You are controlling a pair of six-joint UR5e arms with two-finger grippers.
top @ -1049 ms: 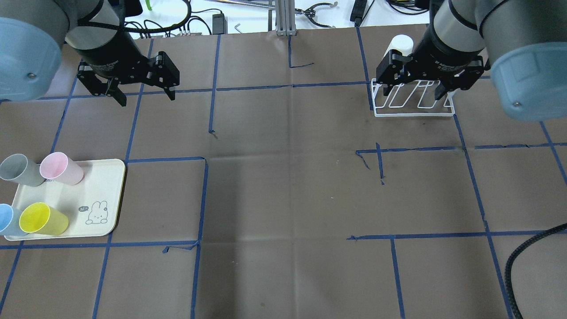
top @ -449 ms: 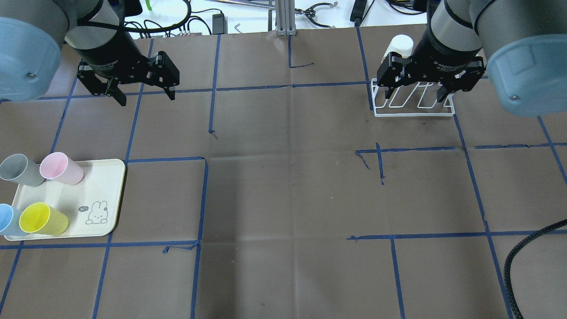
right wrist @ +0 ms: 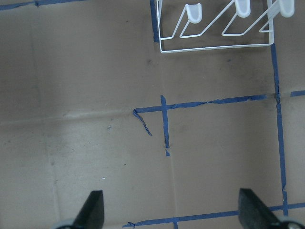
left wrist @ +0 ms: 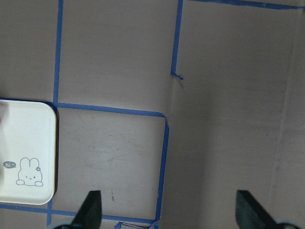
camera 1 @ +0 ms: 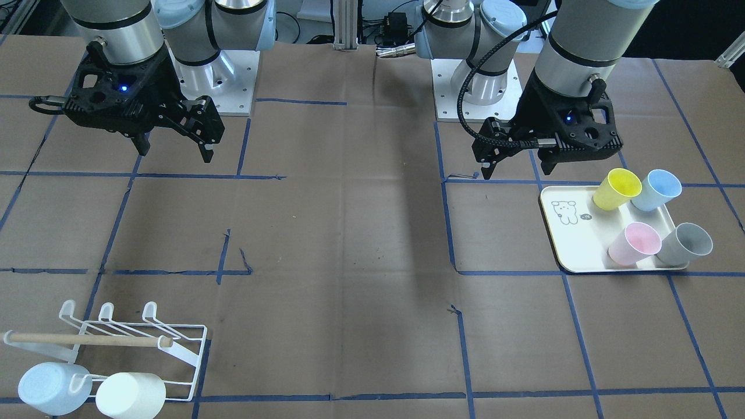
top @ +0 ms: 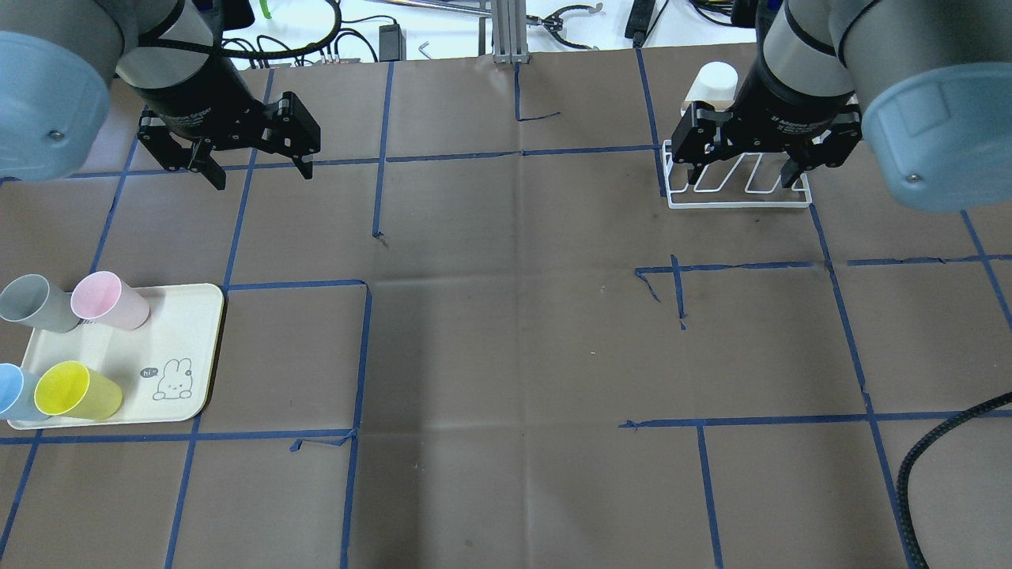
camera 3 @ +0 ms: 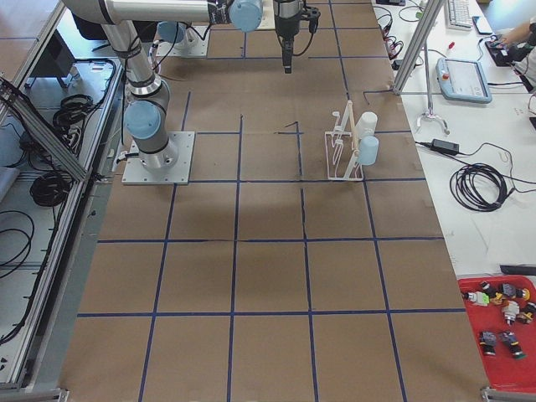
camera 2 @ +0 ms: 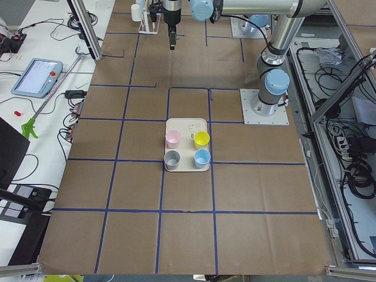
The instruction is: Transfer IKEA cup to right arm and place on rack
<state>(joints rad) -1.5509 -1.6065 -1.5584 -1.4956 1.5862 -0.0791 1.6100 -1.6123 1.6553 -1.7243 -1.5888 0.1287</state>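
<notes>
Several IKEA cups lie on a cream tray [top: 183,332] at the near left: pink [top: 111,300], grey [top: 35,303], yellow [top: 77,390] and blue [top: 11,393]. My left gripper [top: 261,175] hangs open and empty above the table, to the right of the tray. The white wire rack [top: 739,204] with its wooden dowel [camera 1: 87,339] stands at the far right. A white cup [camera 1: 131,394] and a pale blue cup [camera 1: 49,387] rest on the rack. My right gripper [top: 741,174] hovers open above bare table on the near side of the rack, holding nothing. The right wrist view shows the rack's prongs [right wrist: 193,12] at its top edge.
Blue tape lines grid the brown paper table. A thick black hose [camera 1: 483,70] loops beside the left arm. Cables and tools lie beyond the far table edge [top: 569,20]. Both arm bases [camera 1: 221,75] stand on the robot's side.
My right gripper has shifted slightly nearer, away from the rack. The left gripper and the cups have not moved.
</notes>
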